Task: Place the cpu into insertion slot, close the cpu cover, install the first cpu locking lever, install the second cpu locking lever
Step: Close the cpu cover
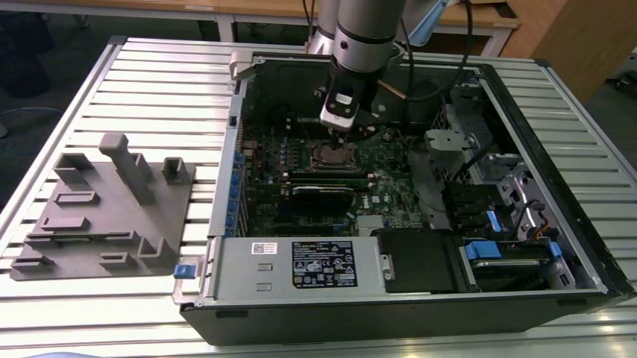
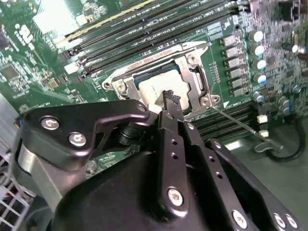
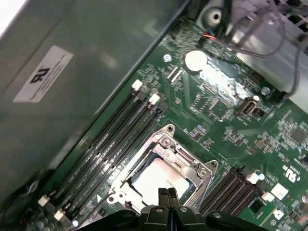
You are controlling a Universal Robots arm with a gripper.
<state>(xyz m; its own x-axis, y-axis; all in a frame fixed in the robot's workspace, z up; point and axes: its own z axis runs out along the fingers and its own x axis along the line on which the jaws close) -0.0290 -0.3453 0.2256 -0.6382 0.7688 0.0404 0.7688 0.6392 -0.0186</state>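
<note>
The gripper [image 3: 167,193] hangs just above the cpu [image 3: 149,177], its 2 fingers [image 3: 163,193] pressed together on nothing. The cpu lies in the insertion slot [image 2: 147,76] — the cpu cover [image 3: 188,162] seemingly down around it. 1 thin locking lever [image 2: 240,126] juts out across the green motherboard [image 1: 390,160], in the far half of the case [image 1: 398,322].

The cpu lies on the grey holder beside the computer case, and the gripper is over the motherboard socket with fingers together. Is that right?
Wrong on where the cpu is. The cpu is not on the grey holder; it sits in the insertion slot on the motherboard, as both wrist views show. The gripper is over that slot with fingers together.
</note>
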